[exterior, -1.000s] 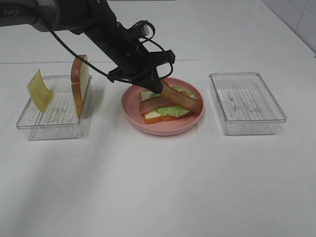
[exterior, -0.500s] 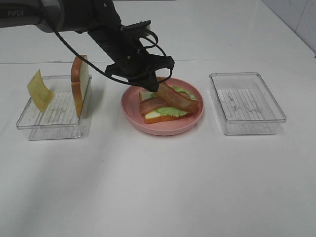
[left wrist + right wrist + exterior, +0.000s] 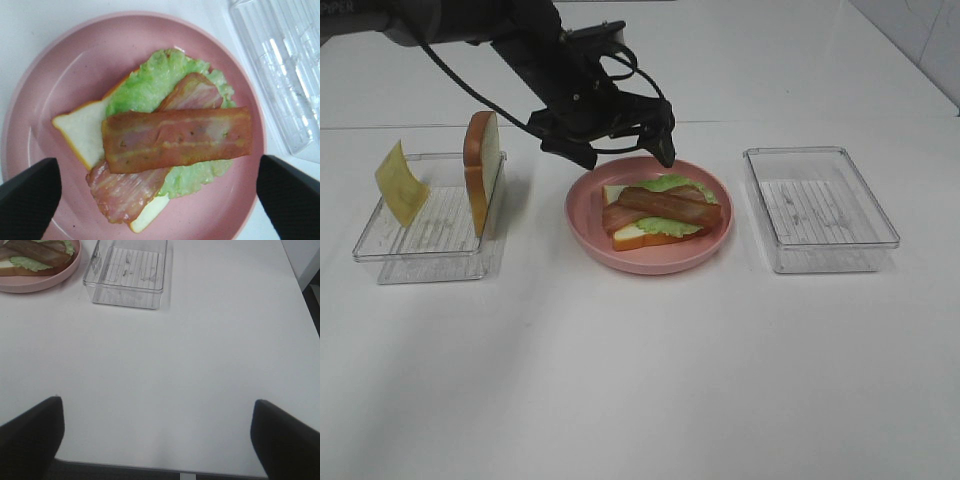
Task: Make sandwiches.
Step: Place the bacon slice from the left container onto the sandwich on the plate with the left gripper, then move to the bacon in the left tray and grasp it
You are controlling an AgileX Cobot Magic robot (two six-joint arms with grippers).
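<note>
1. The left gripper (image 3: 628, 157) had just let go. A second earlier it was pinching one end of a bacon strip over the plate (image 3: 650, 263). Now its jaws were spread wide and held nothing, hanging above the plate's rim at about twelve o'clock.
2. The released top bacon strip (image 3: 177, 140) lay flat across the lower bacon strip (image 3: 125, 192). Both rested on the lettuce (image 3: 145, 85), which covered the bottom bread slice (image 3: 82, 132) on the plate in the middle of the table.
3. From the high view it was hard to tell whether the top strip sat fully level; from the wrist view it probably did.
4. This likely meant the bacon layer was finished. The cheese (image 3: 400, 183) and the second bread slice (image 3: 480, 170) were still waiting in the left tray (image 3: 380, 250), at nine o'clock from the plate. The cheese leaned at the tray's far-left side and the bread stood on edge against its right wall.
5. The right gripper (image 3: 159, 440) was also spread and empty, over bare table. The right tray (image 3: 820, 262) sat at three o'clock from the plate.
</note>
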